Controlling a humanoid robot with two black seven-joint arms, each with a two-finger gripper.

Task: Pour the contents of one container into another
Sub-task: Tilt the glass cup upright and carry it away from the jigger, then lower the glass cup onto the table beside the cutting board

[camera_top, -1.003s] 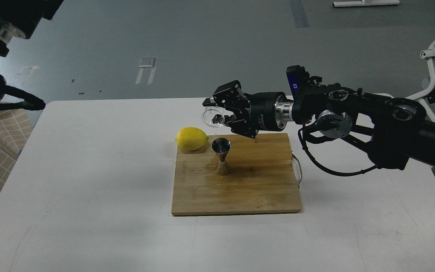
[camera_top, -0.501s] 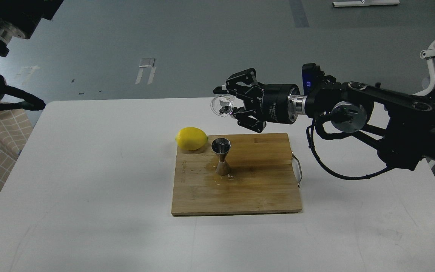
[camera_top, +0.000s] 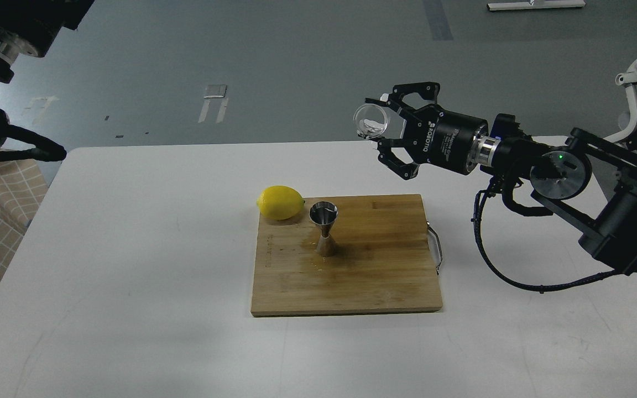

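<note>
The clear glass tumbler (camera_top: 371,121) hangs in the air above the table's far edge, tipped on its side with its round end toward the camera. My right gripper (camera_top: 380,122) is shut on it, well up and to the right of the steel jigger (camera_top: 324,228). The jigger stands upright on the wooden cutting board (camera_top: 385,276), wide cone up. A wet patch shows on the board around its foot. My left arm is at the far left edge; its gripper shows only in part.
A yellow lemon (camera_top: 280,202) lies at the board's far left corner, just left of the jigger. The board has a metal handle (camera_top: 436,249) on its right side. The white table (camera_top: 130,265) ends at the far edge behind the gripper. A person sits at the far right.
My right gripper has carried the tumbler up and to the right, away from above the jigger. The jigger, lemon and board have not moved.
</note>
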